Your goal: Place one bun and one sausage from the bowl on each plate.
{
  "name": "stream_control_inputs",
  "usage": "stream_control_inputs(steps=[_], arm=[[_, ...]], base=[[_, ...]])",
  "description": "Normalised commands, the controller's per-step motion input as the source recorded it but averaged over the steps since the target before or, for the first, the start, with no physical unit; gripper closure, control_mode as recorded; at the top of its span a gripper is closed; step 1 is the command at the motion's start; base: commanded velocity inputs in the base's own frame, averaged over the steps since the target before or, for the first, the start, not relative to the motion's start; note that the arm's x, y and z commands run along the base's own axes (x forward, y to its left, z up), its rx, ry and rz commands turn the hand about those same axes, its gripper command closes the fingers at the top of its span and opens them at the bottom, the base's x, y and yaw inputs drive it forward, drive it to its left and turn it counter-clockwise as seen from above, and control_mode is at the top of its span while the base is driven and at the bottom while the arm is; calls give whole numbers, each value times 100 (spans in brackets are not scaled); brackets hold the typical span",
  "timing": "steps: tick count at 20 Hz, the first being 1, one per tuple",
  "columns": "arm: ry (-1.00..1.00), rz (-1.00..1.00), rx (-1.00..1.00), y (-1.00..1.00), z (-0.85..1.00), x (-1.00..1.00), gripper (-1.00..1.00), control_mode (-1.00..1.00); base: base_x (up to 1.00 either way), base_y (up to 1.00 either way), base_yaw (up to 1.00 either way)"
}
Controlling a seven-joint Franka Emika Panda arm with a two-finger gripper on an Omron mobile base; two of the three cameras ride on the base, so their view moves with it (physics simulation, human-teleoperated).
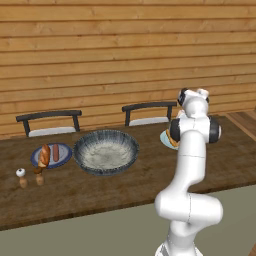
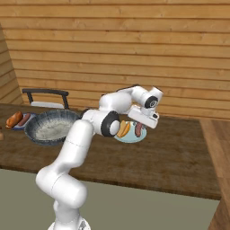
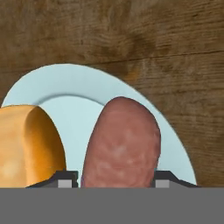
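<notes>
- Your hand (image 3: 112,183) is low over the pale blue plate (image 3: 83,85), a fingertip (image 3: 65,180) on each side of the sausage (image 3: 120,144). The jaws sit about as wide as the sausage, but I honestly can't tell if they're gripping it or just letting go.
- The sausage looks like it's lying on the plate, with a bun (image 3: 26,146) just beside it, close but not clearly touching.
- From the right base view, that plate (image 2: 130,136) sits toward the far edge of the table (image 2: 179,152), right under your wrist, bun (image 2: 123,129) and sausage (image 2: 139,130) side by side on it.
- The big patterned bowl (image 1: 106,151) is mid-table and looks empty, just the speckled inside showing.
- Past it, toward the left end, the dark-rimmed plate (image 1: 36,160) already carries a bun (image 1: 44,155) and a sausage (image 1: 55,152).
- So my read: both plates have their pair, and you're basically done once the hand lets go and lifts clear.
- Two little shakers (image 1: 21,177) stand near the front left; not in your way.
</notes>
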Motion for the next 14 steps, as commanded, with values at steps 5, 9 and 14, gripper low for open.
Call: stream_control_inputs(steps=[5,9,14], arm=[[-5,-5,-1,16,8,-2,-100,-100],[-3,-8,-6,22,38,-58,-100,-100],[-16,-9,-25,75,31,-98,-100,-100]], base=[[0,0,0],[0,0,0],[0,0,0]])
